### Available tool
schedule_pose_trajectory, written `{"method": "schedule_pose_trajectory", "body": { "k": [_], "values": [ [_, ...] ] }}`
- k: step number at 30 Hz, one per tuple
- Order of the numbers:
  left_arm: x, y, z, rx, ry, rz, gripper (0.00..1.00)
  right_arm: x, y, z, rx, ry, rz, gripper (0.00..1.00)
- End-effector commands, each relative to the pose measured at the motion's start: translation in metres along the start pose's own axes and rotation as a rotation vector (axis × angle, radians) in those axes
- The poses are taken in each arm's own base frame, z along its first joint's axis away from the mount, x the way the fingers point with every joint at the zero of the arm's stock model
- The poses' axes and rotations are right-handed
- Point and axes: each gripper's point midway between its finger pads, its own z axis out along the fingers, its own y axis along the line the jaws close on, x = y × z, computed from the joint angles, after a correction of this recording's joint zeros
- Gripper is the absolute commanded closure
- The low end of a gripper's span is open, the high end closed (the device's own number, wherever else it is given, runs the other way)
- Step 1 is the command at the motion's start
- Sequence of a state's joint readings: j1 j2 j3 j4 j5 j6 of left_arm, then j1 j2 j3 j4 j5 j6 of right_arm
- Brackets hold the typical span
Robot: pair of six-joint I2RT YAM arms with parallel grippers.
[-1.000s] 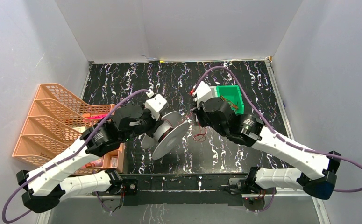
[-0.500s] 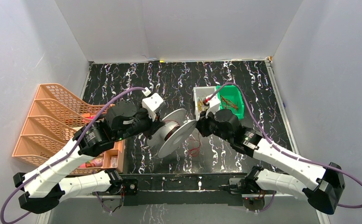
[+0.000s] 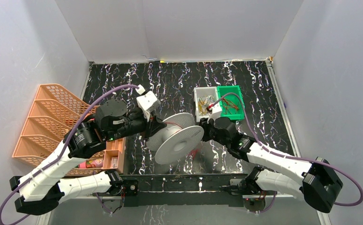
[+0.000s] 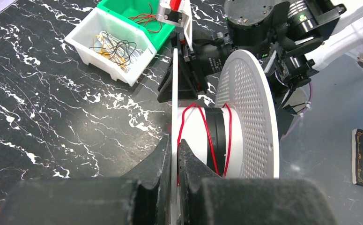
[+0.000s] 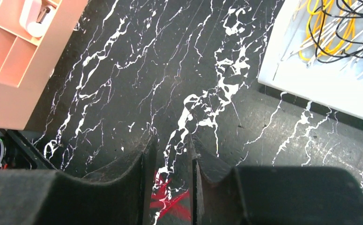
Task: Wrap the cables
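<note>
A black table (image 3: 123, 79) veined with white, seen from above; two robot arms reach in from its near edge. The left gripper (image 4: 174, 147) is clamped tight on a white spool (image 3: 178, 137), its two dark fingers pinching the edge of one thin flange; the spool sits tilted over the middle of the table, toward the near edge; its other flange is perforated all over.

The cables (image 4: 207, 133), very thin red wires, run in a few loose turns around the spool's hub; a further red strand hangs above the table just right of the spool, under the right gripper (image 5: 171, 140), and is blurred in that wrist view. The right gripper's jaws stand a little apart, with the table showing through the gap; nothing is gripped between them, and whether the fingers touch the red strand cannot be told.

Toward the far right corner, a white bin (image 3: 197, 93) of yellow and black wires stands against a green bin (image 3: 238, 91) holding more red wire. An orange mesh file rack (image 3: 53, 93) lines the left edge; a peach organiser (image 5: 11, 70) sits at its near end.
</note>
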State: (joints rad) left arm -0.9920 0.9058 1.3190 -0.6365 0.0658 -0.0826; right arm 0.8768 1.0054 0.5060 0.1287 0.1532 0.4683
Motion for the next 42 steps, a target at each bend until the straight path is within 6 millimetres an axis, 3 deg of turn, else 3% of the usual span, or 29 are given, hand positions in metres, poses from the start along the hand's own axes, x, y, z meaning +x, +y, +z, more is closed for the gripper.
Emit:
{"method": "schedule_pose_trajectory", "body": {
  "k": [1, 5, 9, 18, 28, 39, 42],
  "values": [
    [-0.041, -0.009, -0.02, 0.033, -0.144, -0.013, 1.0, -0.036, 0.012, 0.005, -0.038, -0.139, 0.036, 0.6],
    [-0.052, -0.002, -0.024, -0.012, -0.178, -0.024, 1.0, -0.037, 0.009, 0.005, -0.035, -0.142, 0.036, 0.57],
    [-0.061, 0.003, -0.029, -0.045, -0.212, -0.036, 1.0, -0.025, 0.011, 0.004, -0.055, -0.11, 0.058, 0.54],
    [-0.066, 0.004, -0.027, -0.053, -0.219, -0.037, 1.0, -0.016, 0.021, -0.013, -0.12, -0.072, 0.084, 0.46],
    [-0.085, 0.0, -0.03, -0.037, -0.281, -0.044, 1.0, 0.003, 0.011, -0.011, -0.086, -0.018, 0.095, 0.43],
    [-0.088, -0.01, -0.037, 0.016, -0.295, -0.055, 1.0, 0.024, 0.062, -0.016, -0.397, 0.086, 0.127, 0.38],
    [-0.088, -0.007, -0.037, 0.0, -0.297, -0.057, 1.0, 0.028, 0.067, -0.019, -0.427, 0.099, 0.142, 0.38]
  ]
}}
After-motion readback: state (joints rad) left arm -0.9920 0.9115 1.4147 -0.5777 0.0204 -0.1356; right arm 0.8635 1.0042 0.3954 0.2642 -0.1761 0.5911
